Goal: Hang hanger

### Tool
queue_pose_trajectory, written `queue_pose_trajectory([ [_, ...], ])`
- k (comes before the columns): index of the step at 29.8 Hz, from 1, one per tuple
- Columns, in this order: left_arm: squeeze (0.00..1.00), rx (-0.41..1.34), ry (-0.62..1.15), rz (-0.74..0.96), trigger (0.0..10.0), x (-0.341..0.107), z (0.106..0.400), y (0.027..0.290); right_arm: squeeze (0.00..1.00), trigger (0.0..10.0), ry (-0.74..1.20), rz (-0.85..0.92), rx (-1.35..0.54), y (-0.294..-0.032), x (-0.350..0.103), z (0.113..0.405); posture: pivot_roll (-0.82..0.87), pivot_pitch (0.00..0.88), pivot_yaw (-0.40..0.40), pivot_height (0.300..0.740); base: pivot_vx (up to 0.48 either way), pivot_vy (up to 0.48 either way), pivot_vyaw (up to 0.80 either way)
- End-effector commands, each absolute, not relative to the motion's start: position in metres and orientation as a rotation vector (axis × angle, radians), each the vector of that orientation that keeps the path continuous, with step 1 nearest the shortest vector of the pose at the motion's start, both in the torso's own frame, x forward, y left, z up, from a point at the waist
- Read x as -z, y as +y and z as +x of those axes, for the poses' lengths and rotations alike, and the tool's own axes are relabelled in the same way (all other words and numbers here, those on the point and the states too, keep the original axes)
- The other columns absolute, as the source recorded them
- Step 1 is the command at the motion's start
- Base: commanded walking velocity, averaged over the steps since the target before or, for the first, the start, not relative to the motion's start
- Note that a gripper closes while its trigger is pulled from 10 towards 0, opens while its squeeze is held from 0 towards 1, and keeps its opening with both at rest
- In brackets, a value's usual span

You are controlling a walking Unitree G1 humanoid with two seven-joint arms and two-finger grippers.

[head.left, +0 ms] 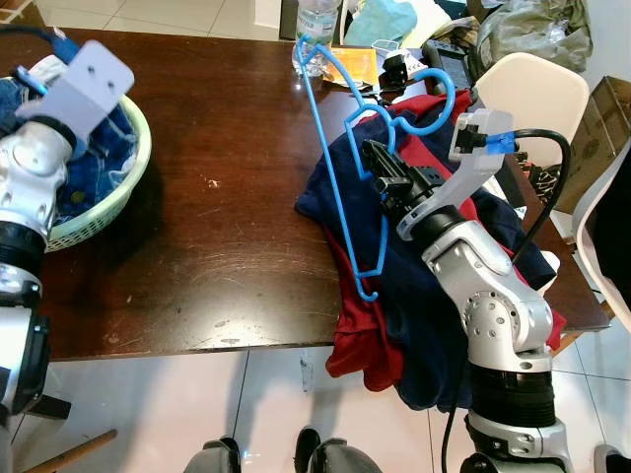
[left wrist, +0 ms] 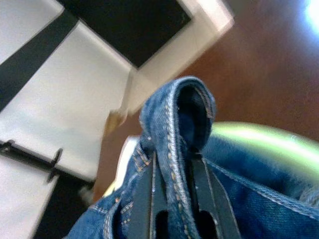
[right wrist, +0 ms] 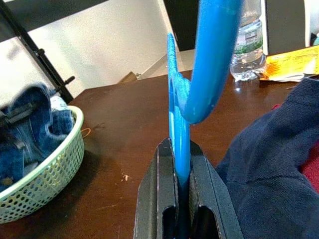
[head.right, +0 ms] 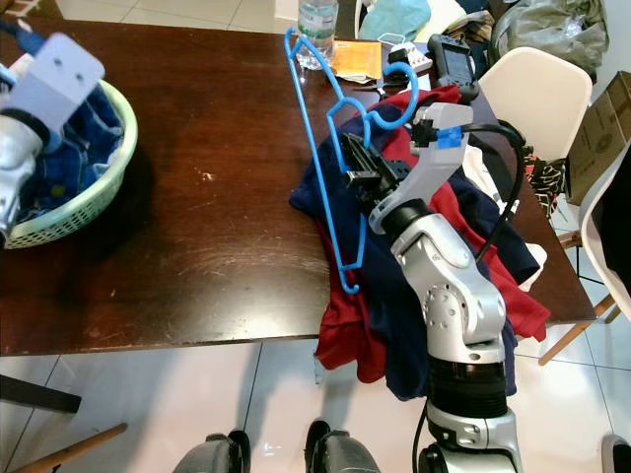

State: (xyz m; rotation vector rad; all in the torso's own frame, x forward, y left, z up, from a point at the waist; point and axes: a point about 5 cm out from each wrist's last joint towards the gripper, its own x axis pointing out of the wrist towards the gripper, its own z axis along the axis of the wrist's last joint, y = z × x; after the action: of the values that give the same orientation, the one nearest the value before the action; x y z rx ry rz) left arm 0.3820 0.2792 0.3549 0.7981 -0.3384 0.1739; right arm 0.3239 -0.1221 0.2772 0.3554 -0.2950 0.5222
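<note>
right gripper (head.left: 386, 175) clamped on blue plastic hanger (head.left: 340, 148), lifted over red-navy clothes pile (head.left: 394, 296) at table's right edge. left gripper (left wrist: 172, 199) pinching denim jeans (left wrist: 174, 129) in green basket (head.left: 133, 163). hanging not done yet imo.

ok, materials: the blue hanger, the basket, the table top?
Hanger: looks like moulded plastic, glossy, thin uniform blue rod; right tool shut on it. Basket: pale green plastic, perforated wall, holding denim. Table top: dark brown wood or veneer, semi-gloss, with scuffs and reflections; can't tell which.
</note>
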Motion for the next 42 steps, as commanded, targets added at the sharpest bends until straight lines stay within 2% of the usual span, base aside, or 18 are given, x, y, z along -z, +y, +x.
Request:
queue_pose_trajectory([
  [1, 0.00, -0.079, -0.438, 0.654, 2.4, -0.387, 0.372, 0.270, 0.00, 10.0, -0.320, 0.369, -0.523, -0.124, -0.279, 0.324, 0.09, 0.254, -0.089, 0.740, 0.000, 0.000, 0.00],
  [2, 0.00, -0.079, -0.438, 0.654, 2.4, -0.387, 0.372, 0.270, 0.00, 10.0, -0.320, 0.369, -0.523, -0.124, -0.279, 0.324, 0.09, 0.254, -0.089, 0.740, 0.000, 0.000, 0.00],
  [3, 0.00, 0.024, -0.477, 0.541, 3.3, -0.401, 0.366, 0.261, 0.00, 10.0, -0.326, 0.374, -0.525, -0.124, -0.280, 0.325, 0.09, 0.249, -0.088, 0.740, 0.000, 0.000, 0.00],
  [5, 0.00, 0.225, -0.576, 0.362, 3.8, -0.428, 0.348, 0.242, 0.00, 10.0, -0.336, 0.385, -0.529, -0.123, -0.281, 0.326, 0.10, 0.236, -0.085, 0.740, 0.000, 0.000, 0.00],
  [7, 0.00, 0.274, -0.603, 0.319, 3.8, -0.435, 0.342, 0.238, 0.00, 10.0, -0.338, 0.388, -0.530, -0.123, -0.281, 0.326, 0.10, 0.236, -0.085, 0.740, 0.000, 0.000, 0.00],
  [8, 0.00, 0.354, -0.644, 0.287, 4.9, -0.444, 0.332, 0.230, 0.00, 10.0, -0.343, 0.394, -0.533, -0.122, -0.281, 0.328, 0.11, 0.219, -0.079, 0.740, 0.000, 0.000, 0.00],
  [10, 0.00, 0.407, -0.667, 0.273, 4.9, -0.449, 0.325, 0.225, 0.00, 10.0, -0.346, 0.398, -0.535, -0.122, -0.281, 0.328, 0.11, 0.219, -0.079, 0.740, 0.000, 0.000, 0.00],
  [11, 0.00, 0.494, -0.720, 0.222, 10.0, -0.457, 0.311, 0.217, 0.00, 10.0, -0.357, 0.413, -0.542, -0.122, -0.283, 0.329, 0.12, 0.200, -0.076, 0.740, 0.000, 0.000, 0.00],
  [12, 0.00, 0.494, -0.720, 0.222, 10.0, -0.457, 0.311, 0.217, 0.00, 10.0, -0.357, 0.413, -0.542, -0.122, -0.283, 0.329, 0.12, 0.200, -0.076, 0.740, 0.000, 0.000, 0.00],
  [13, 0.00, 0.610, -0.785, 0.142, 10.0, -0.467, 0.291, 0.208, 0.00, 10.0, -0.378, 0.443, -0.551, -0.122, -0.286, 0.330, 0.13, 0.187, -0.076, 0.740, 0.000, 0.000, 0.00],
  [16, 0.00, 0.686, -0.817, 0.082, 10.0, -0.472, 0.277, 0.202, 0.00, 10.0, -0.408, 0.482, -0.555, -0.126, -0.292, 0.332, 0.13, 0.167, -0.075, 0.740, 0.000, 0.000, 0.00],
  [22, 0.00, 0.769, -0.751, 0.080, 10.0, -0.467, 0.267, 0.194, 0.00, 10.0, -0.496, 0.577, -0.512, -0.148, -0.309, 0.340, 0.14, 0.128, -0.063, 0.740, 0.000, 0.000, 0.00],
  [28, 0.00, 0.792, -0.732, 0.064, 10.0, -0.464, 0.262, 0.190, 0.00, 10.0, -0.515, 0.569, -0.496, -0.155, -0.311, 0.341, 0.14, 0.123, -0.061, 0.740, 0.000, 0.000, 0.00],
  [30, 0.00, 0.884, -0.635, 0.035, 10.0, -0.440, 0.271, 0.162, 0.00, 10.0, -0.532, 0.527, -0.446, -0.166, -0.313, 0.343, 0.15, 0.111, -0.059, 0.740, -0.319, 0.000, 0.00],
  [39, 0.00, 0.905, -0.477, -0.031, 10.0, -0.399, 0.289, 0.145, 0.00, 10.0, -0.517, 0.489, -0.433, -0.168, -0.308, 0.346, 0.15, 0.109, -0.061, 0.740, -0.340, 0.000, 0.00],
  [42, 0.00, 0.905, -0.398, -0.049, 10.0, -0.370, 0.296, 0.126, 0.00, 10.0, -0.519, 0.498, -0.444, -0.169, -0.306, 0.344, 0.14, 0.109, -0.062, 0.740, -0.356, 0.000, 0.00],
])
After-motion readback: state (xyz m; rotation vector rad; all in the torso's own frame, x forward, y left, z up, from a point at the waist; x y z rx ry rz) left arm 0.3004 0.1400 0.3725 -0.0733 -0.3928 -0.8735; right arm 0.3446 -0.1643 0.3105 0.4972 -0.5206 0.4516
